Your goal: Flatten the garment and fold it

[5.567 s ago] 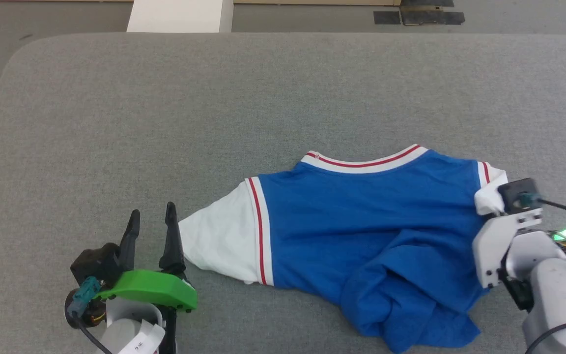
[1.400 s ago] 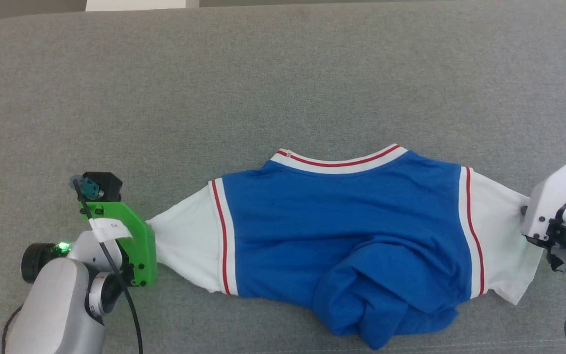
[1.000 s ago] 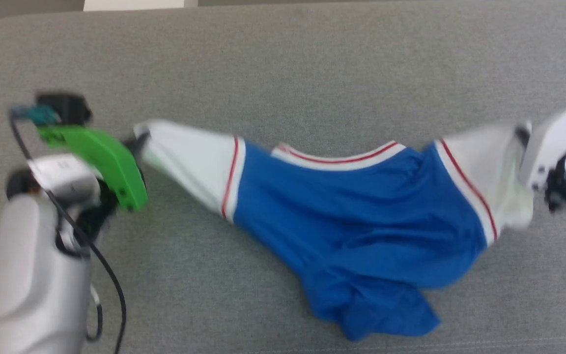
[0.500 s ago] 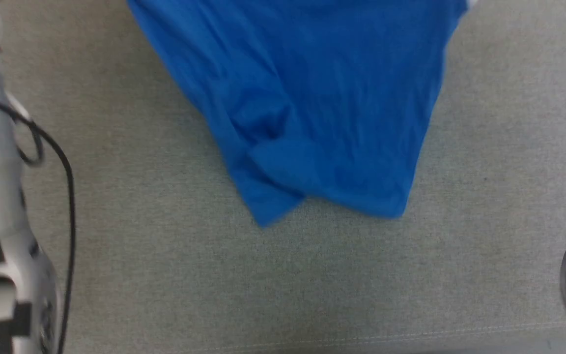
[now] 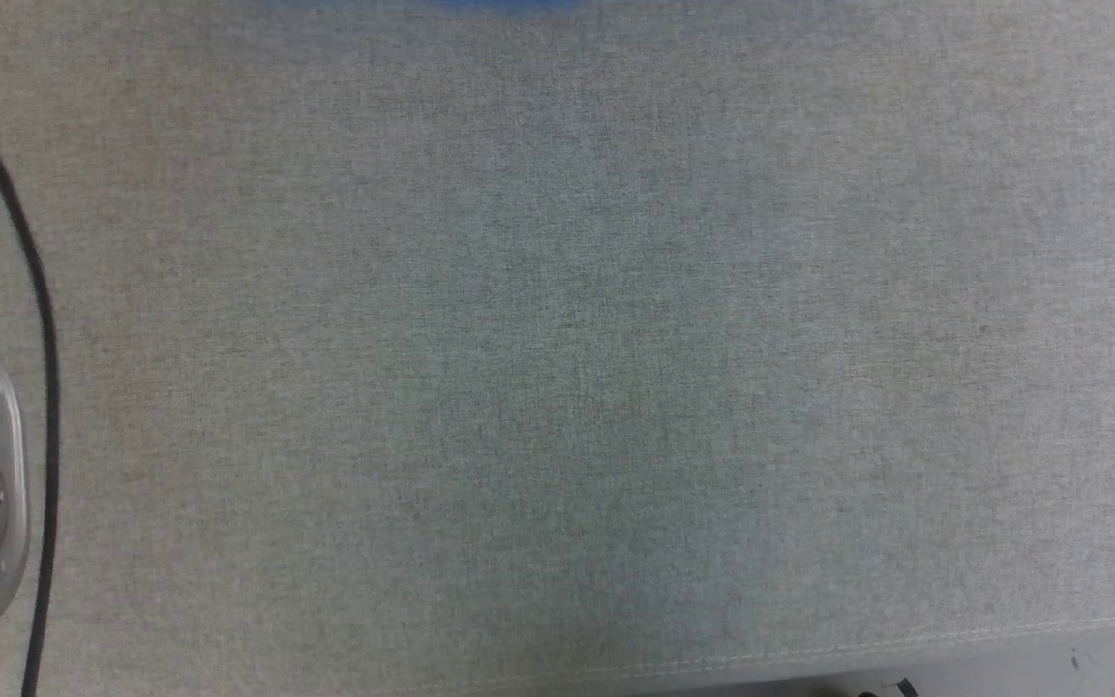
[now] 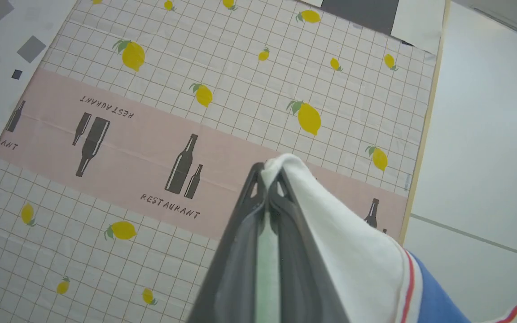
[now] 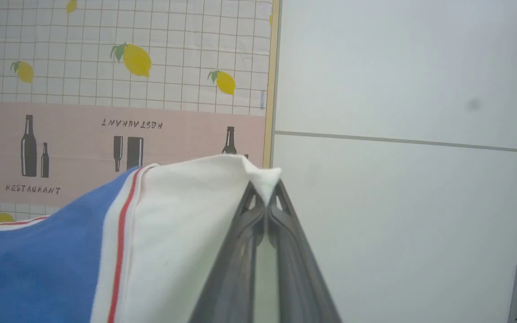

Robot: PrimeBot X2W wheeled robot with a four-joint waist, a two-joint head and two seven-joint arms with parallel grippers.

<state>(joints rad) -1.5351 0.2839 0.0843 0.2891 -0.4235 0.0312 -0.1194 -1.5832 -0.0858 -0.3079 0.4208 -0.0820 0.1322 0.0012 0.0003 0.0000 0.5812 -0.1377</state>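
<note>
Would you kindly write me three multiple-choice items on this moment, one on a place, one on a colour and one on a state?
1. In the head view, the garment shows as a blue strip at:
A. the top edge
B. the lower right corner
C. the middle

2. The cloth pinched by the left gripper is:
A. blue
B. white
C. red

3. The right gripper is:
A. open above the garment
B. open around the collar
C. shut on the garment

Answers:
1 A: the blue runs along that edge, with the grey table below it in the picture.
2 B: a white sleeve tip sits between its fingers.
3 C: its fingers meet, with white cloth caught at their tips.
</note>
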